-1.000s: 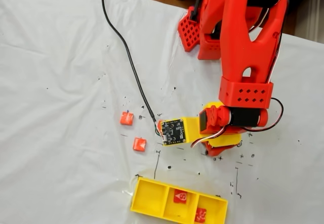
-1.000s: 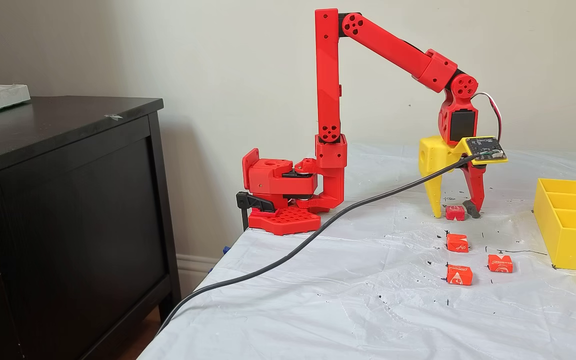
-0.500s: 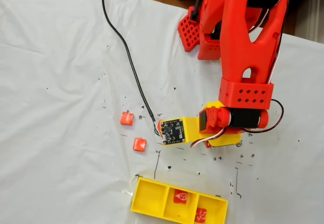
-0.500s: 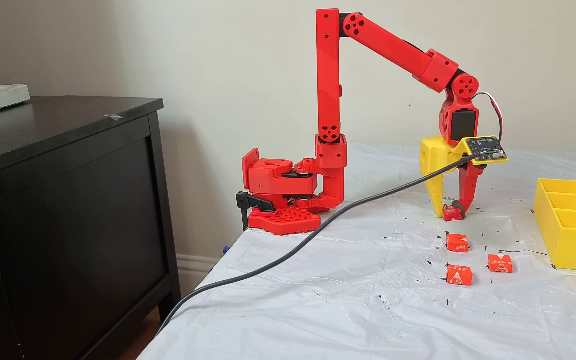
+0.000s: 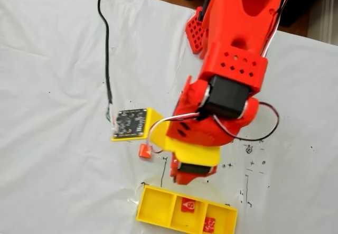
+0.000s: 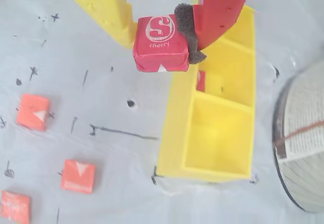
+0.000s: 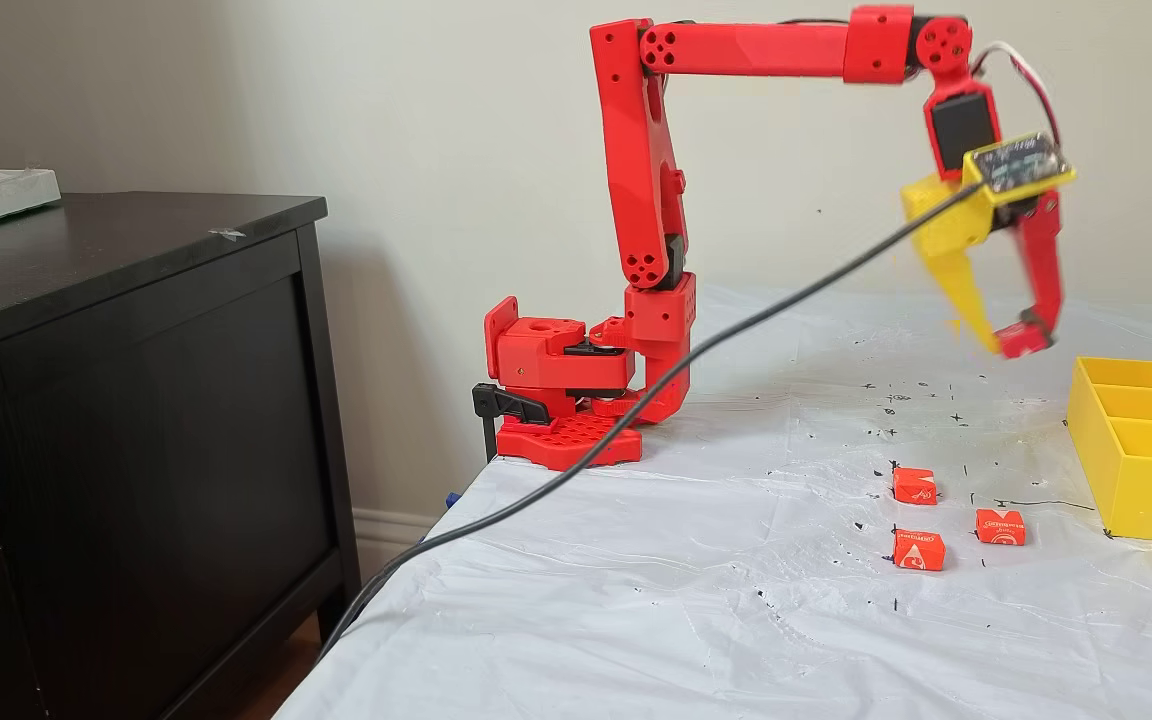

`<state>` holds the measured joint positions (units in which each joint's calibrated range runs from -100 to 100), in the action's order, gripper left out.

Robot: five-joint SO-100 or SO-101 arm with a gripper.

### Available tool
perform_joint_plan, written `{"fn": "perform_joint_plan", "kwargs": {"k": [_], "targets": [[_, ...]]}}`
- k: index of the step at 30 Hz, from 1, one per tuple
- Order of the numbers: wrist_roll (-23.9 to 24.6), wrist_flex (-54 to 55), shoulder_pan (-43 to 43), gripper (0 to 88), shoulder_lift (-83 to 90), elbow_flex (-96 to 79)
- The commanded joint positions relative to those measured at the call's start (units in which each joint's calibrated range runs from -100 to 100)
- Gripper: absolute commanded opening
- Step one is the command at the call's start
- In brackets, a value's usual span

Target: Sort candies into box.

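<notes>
**Jaws clamped on a cherry candy, carried toward the tray**

The jaws are closed down to the width of one small square red wrapped candy [image 6: 161,43], held between the yellow finger and the red finger's dark foam pad [image 6: 186,31]. The gripper [image 7: 1008,340] hangs in the air well above the white plastic-covered table [image 7: 696,600], just left of the bright yellow three-compartment plastic tray [image 7: 1151,480] in the side-on fixed view.

In the wrist view the held candy appears against the tray's near wall [image 6: 174,128]. Seen from the fixed view above, the middle compartment holds one candy [image 5: 188,205] and the right compartment another [image 5: 209,224]; the left compartment looks empty. Three more candies lie loose on the table, well apart from the tray: [image 7: 914,485], [image 7: 999,526] and [image 7: 919,550].

The piece looks light and slightly soft, with a slick waxed wrapper, so it could twist or slip under a weak pinch. Taking it across two flat opposite faces, as here, seems the safest hold; the foam pad should add friction without crushing it.
</notes>
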<state>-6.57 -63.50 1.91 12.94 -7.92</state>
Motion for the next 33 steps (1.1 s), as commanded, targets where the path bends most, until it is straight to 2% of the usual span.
{"fn": "perform_joint_plan", "kwargs": {"k": [1, 27, 29, 30, 33], "targets": [[0.6, 0.9, 2.2, 0.1, -4.9, 14.2], [2.0, 3.6, 2.0, 1.2, -18.3, 27.0], [2.0, 3.4, 2.0, 6.4, -19.0, 27.7], [2.0, 3.0, 2.1, 20.1, -19.7, 28.3], [2.9, 2.4, 2.3, 33.5, -20.8, 29.3]]}}
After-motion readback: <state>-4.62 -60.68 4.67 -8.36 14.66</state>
